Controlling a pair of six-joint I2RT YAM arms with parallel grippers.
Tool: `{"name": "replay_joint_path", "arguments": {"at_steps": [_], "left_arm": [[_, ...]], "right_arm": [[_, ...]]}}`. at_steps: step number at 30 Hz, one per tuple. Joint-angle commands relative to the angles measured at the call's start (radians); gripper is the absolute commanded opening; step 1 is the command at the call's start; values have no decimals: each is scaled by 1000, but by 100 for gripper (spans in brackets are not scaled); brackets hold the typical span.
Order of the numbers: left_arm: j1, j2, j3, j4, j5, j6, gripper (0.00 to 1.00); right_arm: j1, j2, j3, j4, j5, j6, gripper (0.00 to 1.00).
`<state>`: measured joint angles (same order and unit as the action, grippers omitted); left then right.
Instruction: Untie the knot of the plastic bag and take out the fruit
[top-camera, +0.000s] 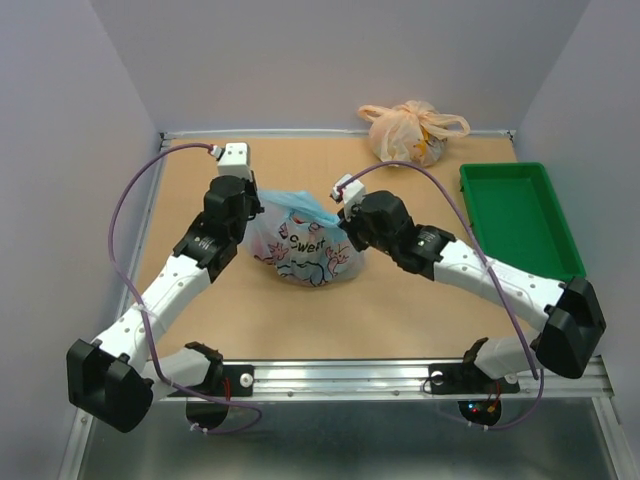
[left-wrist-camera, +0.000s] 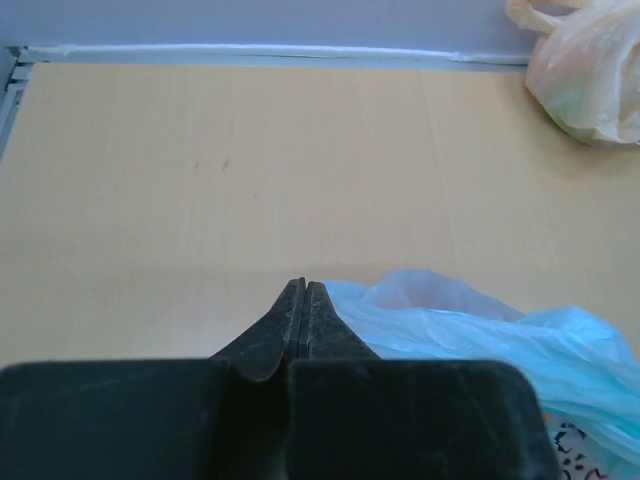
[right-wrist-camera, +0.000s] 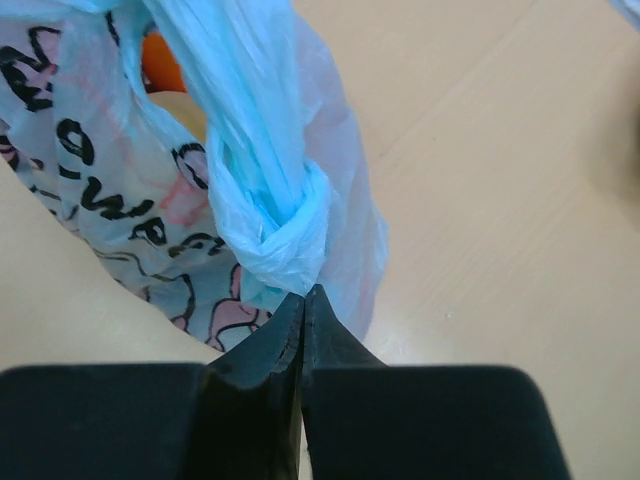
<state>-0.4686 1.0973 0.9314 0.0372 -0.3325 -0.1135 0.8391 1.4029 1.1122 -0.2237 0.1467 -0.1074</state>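
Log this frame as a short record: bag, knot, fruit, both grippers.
plastic bag: light blue, mid-table, between the arms
knot: tied
fruit: inside the bag, orange patch showing
left gripper: shut, beside the bag, holding its light blue plastic
right gripper: shut, tips at the knot
other: peach-orange bag, green tray

fruit (right-wrist-camera: 160, 62) is mostly hiding inside the plastic bag (right-wrist-camera: 100, 200), only 1 orange patch showing; peach-orange bag (left-wrist-camera: 590, 70) is getting cropped by left-wrist frame edge.
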Motion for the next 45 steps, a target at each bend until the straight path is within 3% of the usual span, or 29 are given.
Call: {"name": "replay_joint_path", "arguments": {"at_steps": [1,7,12,15,18,21,22,24,25,28,31,38,45], "left_arm": [[59,-13,10,84,-98,-12,0],[218,53,35,40,-112,-93,0],[315,114,53,21,36,-167,0],[334,145,55,29,159,-207,0],[335,173,60,38,252,-216,0],[335,152,55,61,320,-215,0],[335,139,47,69,328,-203,12],[335,107,44,84,322,-183,32],[332,70,41,86,313,-173,54],[315,-20,23,82,283,-153,82],[274,-106,12,46,280,-150,90],[-22,-198,-8,-92,23,-72,93],[-57,-201,-98,-56,-43,-54,93]], "right_arm": [[6,-88,-48,21,186,15,1],[2,-192,-136,41,414,103,1],[-3,-272,-210,72,517,238,1],[-5,-312,-265,102,456,288,1],[-3,-317,-298,109,296,279,1],[-2,-326,-292,104,151,232,19],[-3,-334,-284,92,118,227,41],[-3,-360,-241,74,93,204,63],[-3,-363,-215,48,70,195,74],[-2,-352,-105,-20,48,176,85],[-3,-319,-19,-52,21,166,89],[-2,-162,102,-68,-111,56,93],[38,-24,202,-66,-4,-87,97]]}}
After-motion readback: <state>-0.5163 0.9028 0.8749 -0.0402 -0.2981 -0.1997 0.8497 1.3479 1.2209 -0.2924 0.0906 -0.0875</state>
